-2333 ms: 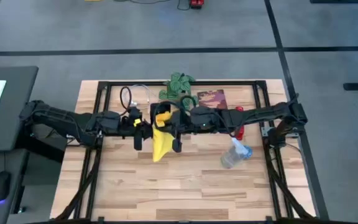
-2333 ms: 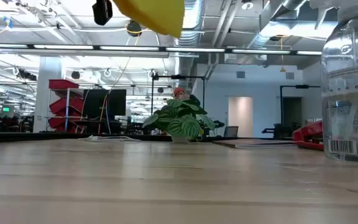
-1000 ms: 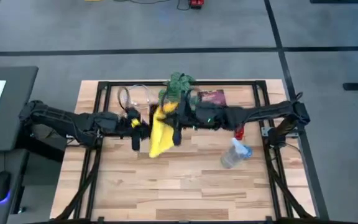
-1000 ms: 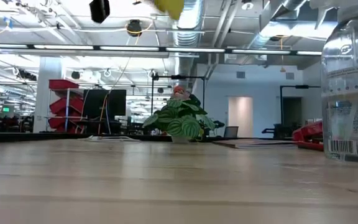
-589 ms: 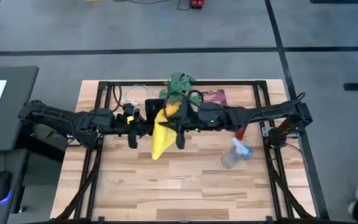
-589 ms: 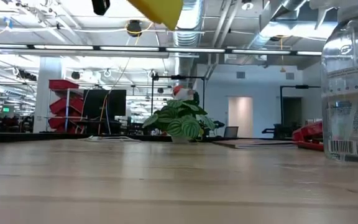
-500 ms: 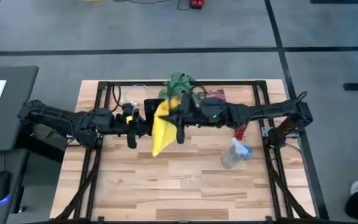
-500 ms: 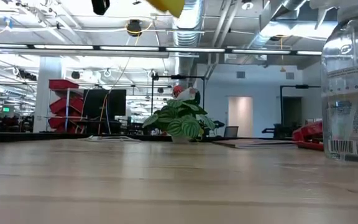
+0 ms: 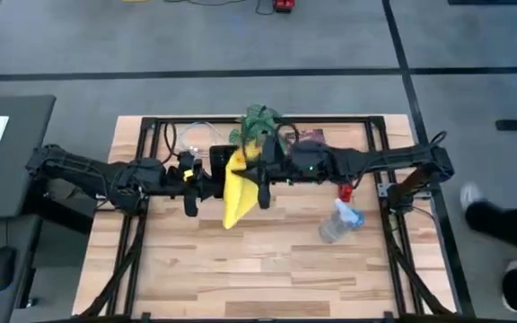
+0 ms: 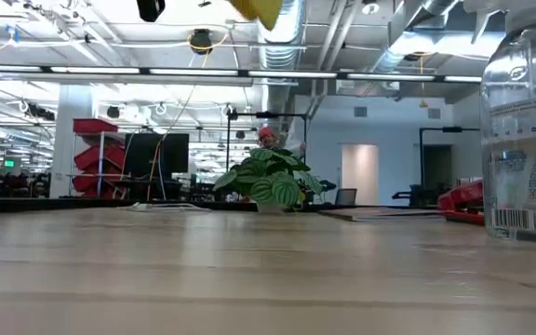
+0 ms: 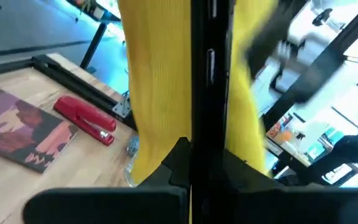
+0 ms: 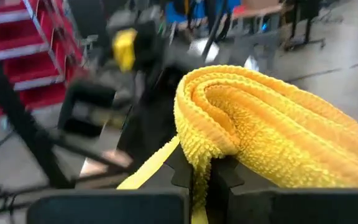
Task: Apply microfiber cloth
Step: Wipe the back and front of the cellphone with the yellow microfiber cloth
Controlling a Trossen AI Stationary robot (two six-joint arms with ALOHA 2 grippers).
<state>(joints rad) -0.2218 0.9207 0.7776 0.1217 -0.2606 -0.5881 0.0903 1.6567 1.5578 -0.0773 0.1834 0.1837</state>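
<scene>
1. At my right hand (image 12: 199,180) the fingers are pinched tight on a bunched fold of the microfiber cloth (image 12: 260,124), which bulges yellow and ribbed just above them.
2. From my left wrist camera I see the cloth (image 11: 160,87) hanging as a long yellow sheet right in front of my left hand (image 11: 191,174); I cannot tell whether this hand is wide or narrow, because its dark parts overlap in that view.
3. From above, the cloth (image 9: 237,187) dangles over the middle of the bench (image 9: 267,269), held off the wood, with the right hand (image 9: 260,179) at its upper part and the left hand (image 9: 191,190) just beside it on the other side.
4. In the level view only the cloth's lower tip (image 10: 259,9) shows at the top edge, well above the bench surface (image 10: 249,270).
5. Farther over on the right arm's side, a clear spray bottle (image 9: 337,222) lies on the bench, with a red stapler (image 9: 346,190) near it.
6. Towards the far edge lie a dark red booklet (image 9: 311,139) and a green potted plant (image 9: 258,118), the plant beside the booklet.
7. Off the bench, on the floor to the right, part of a person (image 9: 501,224) shows at the edge of the overhead view.
</scene>
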